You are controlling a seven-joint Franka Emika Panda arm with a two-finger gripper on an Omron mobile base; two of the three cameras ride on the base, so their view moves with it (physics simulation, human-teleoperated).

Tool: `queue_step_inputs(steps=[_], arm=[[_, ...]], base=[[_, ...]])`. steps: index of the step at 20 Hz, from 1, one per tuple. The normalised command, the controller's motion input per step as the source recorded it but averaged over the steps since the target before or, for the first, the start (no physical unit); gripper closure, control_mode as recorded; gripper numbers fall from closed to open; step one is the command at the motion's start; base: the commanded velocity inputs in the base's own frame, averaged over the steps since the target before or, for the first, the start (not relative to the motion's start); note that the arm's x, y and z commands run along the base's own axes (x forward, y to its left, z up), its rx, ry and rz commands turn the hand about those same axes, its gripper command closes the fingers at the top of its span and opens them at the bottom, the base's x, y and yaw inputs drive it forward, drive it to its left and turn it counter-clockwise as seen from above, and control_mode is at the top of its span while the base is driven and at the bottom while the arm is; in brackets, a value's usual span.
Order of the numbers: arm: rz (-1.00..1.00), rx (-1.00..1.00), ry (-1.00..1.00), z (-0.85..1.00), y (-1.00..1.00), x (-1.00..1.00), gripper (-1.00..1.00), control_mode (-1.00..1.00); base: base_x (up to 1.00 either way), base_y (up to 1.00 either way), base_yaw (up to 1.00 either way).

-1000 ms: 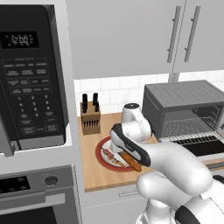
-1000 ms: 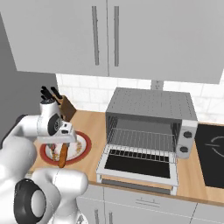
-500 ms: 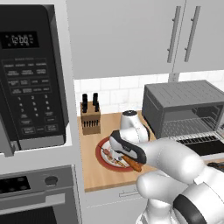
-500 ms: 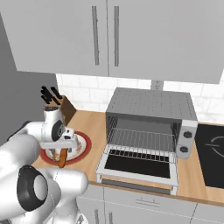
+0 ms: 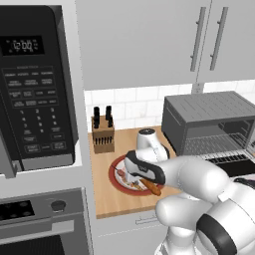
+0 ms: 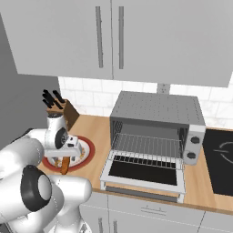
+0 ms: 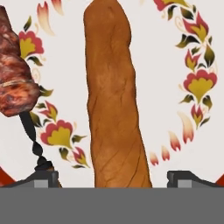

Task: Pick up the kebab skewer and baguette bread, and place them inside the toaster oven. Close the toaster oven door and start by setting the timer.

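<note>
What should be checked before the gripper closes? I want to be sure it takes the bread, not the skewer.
1. Baguette bread lies centered between the gripper fingertips: ok.
2. Gripper open wide enough, a tip on either side of the loaf: ok.
3. Kebab skewer off to one side, outside the jaws: ok.
4. Fingertips low enough to grip: cannot tell.
5. Toaster oven door folded down, rack reachable: ok.
6. Both foods on the plate: ok.

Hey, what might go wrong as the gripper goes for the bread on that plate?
The open gripper straddles the long orange-brown baguette bread near one end, so the loaf may tip or swing once lifted. The reddish-brown kebab skewer lies close beside it on the flowered red-rimmed plate; a finger could knock it.
</note>
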Motion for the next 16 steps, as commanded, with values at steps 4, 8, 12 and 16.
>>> queue_step_inputs(steps=[4, 8, 12, 16], arm=[[0.0, 0.0, 0.0, 0.0, 0.0, 0.07, -1.0, -1.0], [0.0, 0.0, 0.0, -0.12, -0.03, 0.0, -1.0, -1.0], [0.0, 0.0, 0.0, -0.08, -0.02, 0.0, -1.0, -1.0], [0.0, 0.0, 0.0, -0.14, -0.06, 0.0, -1.0, -1.0]], base=[[0.0, 0.0, 0.0], [0.0, 0.0, 0.0], [0.0, 0.0, 0.0], [0.0, 0.0, 0.0]])
